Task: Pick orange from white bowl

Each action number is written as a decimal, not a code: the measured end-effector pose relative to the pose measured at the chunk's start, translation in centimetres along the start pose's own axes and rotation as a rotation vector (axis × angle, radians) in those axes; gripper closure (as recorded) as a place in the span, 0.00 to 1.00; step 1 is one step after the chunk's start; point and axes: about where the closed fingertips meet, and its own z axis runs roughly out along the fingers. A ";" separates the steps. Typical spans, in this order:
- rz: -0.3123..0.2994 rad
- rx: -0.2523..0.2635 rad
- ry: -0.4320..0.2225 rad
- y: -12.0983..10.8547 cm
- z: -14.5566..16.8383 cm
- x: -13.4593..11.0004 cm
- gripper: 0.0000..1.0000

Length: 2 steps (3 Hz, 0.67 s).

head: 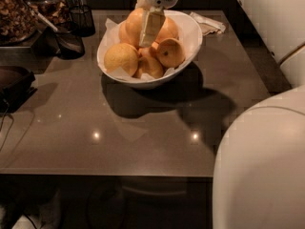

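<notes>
The white bowl (190,37) stands at the back middle of the dark table, lined with white paper and holding several fruits. The orange (133,25) is the large pale one at the bowl's back, on top of the pile. A yellower fruit (121,58) lies front left and a small dimpled orange (170,52) front right. My gripper (151,30) reaches down from the top of the view over the bowl and lies against the orange, partly hiding it.
Two black mesh cups (83,18) (69,41) and a container of brown pieces (14,13) stand at the back left. A crumpled napkin (207,24) lies right of the bowl. My white body (259,166) fills the lower right. The table's front edge (109,174) runs across the bottom.
</notes>
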 end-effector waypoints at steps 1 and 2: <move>0.062 -0.005 -0.017 2.4 -1.9 -0.7 1.00; 0.145 -0.010 -0.021 5.4 -4.2 -1.2 1.00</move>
